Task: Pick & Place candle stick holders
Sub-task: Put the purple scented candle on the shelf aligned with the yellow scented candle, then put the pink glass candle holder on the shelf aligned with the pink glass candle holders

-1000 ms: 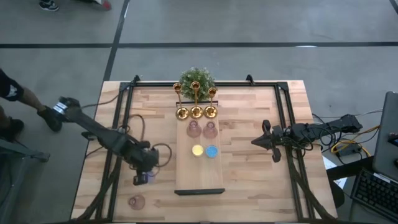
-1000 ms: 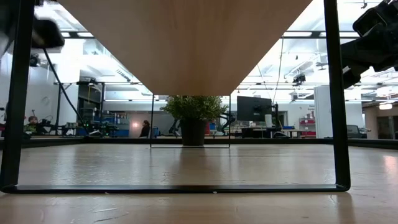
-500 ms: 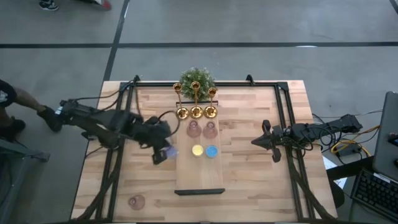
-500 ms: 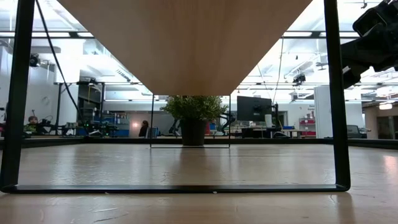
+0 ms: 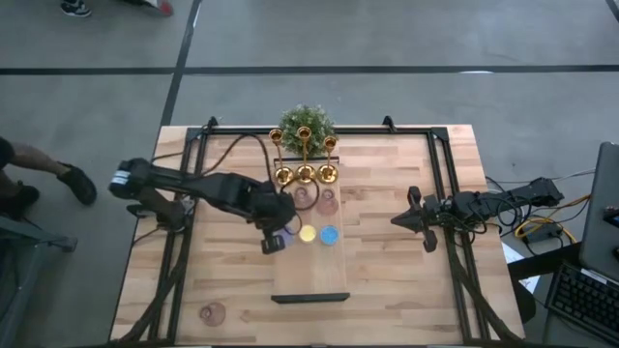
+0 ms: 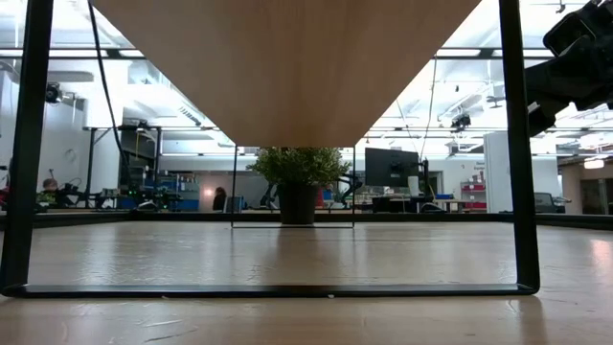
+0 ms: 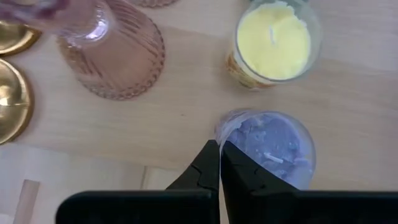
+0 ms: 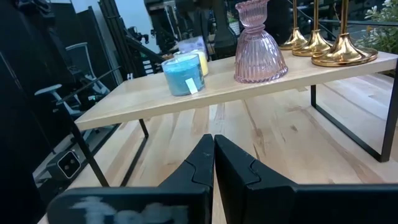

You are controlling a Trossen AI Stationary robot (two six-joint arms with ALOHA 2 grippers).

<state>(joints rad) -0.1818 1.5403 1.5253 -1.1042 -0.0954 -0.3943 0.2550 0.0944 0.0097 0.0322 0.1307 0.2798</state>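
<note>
1. The desk (image 5: 387, 261) is pale butcher-block wood with a black frame around it, standing on a grey floor crossed by dark lines.
2. A low wooden shelf (image 5: 309, 271) on black legs runs down the middle of the desk; the low view looks under it to a potted plant (image 6: 298, 177) and an office beyond with monitors and ceiling lights.
3. At the shelf's far end stand three gold holders (image 5: 305, 159) in a row, just in front of the plant.
4. Next along the shelf are two pink glass holders (image 5: 327, 201), then a yellow candle (image 5: 307, 233) and a blue candle (image 5: 329, 234) side by side.
5. A third pink glass holder (image 5: 212, 312) sits alone near the desk's near left corner, well apart from both arms.
6. The left claw (image 5: 274, 240) is over the shelf's left edge, pinched on the rim of a purple candle (image 7: 270, 146), just beside the yellow one.
7. The right claw (image 5: 398, 220) waits closed and empty over the desk right of the shelf, level with the blue candle.
8. A person's leg and shoe (image 5: 73, 182) show on the floor at left.
</note>
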